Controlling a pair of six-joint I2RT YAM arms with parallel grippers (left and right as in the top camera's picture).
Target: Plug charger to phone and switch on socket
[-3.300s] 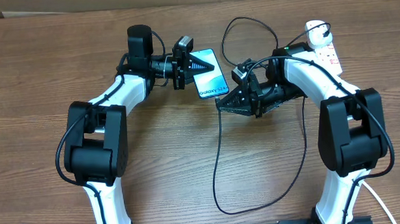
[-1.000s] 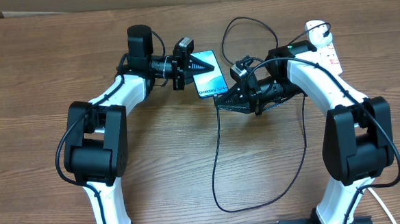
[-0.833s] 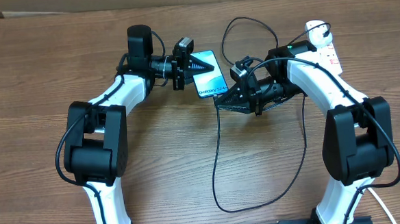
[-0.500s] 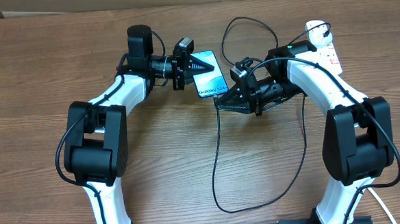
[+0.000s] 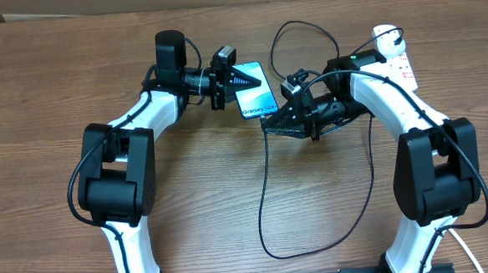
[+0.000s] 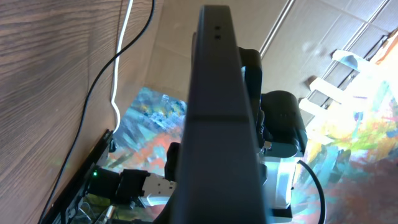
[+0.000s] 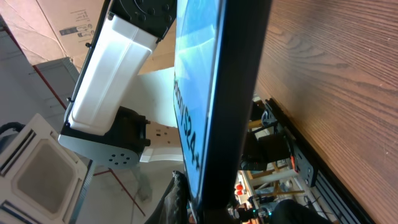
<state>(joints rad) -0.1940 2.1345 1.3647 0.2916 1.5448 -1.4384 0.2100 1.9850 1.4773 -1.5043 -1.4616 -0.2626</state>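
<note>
The left hand (image 5: 242,76) is clenched, its tip over the upper-left part of the phone (image 5: 259,96), which is held up above the desk (image 5: 41,89). The right hand (image 5: 268,125), also clenched, sits at the phone's lower edge, where the black charger (image 5: 264,194) cable meets it; whether it pinches the connector cannot be told. The socket (image 5: 397,60) lies at far right.
</note>
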